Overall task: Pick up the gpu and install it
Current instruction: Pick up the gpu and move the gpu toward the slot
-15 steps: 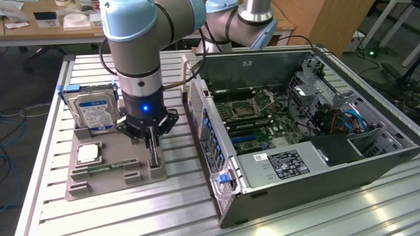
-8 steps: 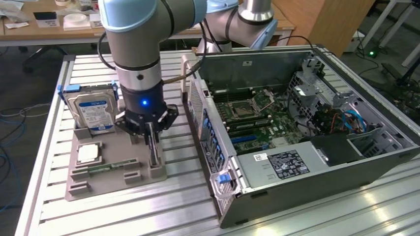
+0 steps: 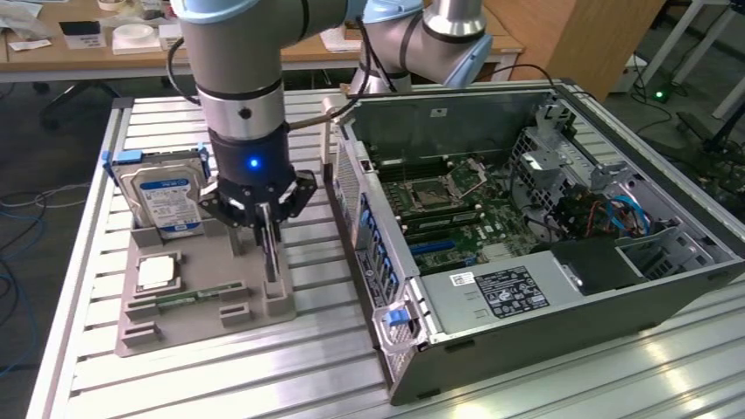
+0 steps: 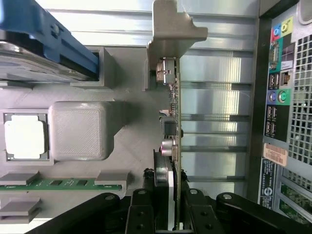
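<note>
Gripper (image 3: pixel 267 229) clamped on upright gpu (image 3: pixel 270 260) in gray tray (image 3: pixel 192 330). Hard drive (image 3: pixel 163 202) beside, open PC case (image 3: pixel 547 340) near; label text unreadable.

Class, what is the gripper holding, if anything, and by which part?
The gripper clamps the gpu by its upper edge; the card stands in the gray holder.
</note>
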{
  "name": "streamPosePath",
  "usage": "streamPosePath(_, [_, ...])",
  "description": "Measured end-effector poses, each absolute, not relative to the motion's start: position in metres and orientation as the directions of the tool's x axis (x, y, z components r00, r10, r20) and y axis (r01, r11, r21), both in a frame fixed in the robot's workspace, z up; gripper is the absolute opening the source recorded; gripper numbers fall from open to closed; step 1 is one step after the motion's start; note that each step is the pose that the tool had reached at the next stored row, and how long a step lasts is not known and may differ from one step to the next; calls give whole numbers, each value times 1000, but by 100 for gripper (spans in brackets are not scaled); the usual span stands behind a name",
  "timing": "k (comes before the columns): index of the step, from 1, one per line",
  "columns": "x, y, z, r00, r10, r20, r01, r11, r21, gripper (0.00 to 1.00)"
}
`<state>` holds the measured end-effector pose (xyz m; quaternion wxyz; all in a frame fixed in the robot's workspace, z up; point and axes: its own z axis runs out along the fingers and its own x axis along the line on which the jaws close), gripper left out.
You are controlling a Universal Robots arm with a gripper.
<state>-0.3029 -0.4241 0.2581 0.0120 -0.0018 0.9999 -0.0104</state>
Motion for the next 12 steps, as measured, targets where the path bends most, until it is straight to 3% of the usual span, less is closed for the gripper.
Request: streamPosePath(12, [-303, -424, 297, -1000, -4, -24, -3, 1000, -21, 28])
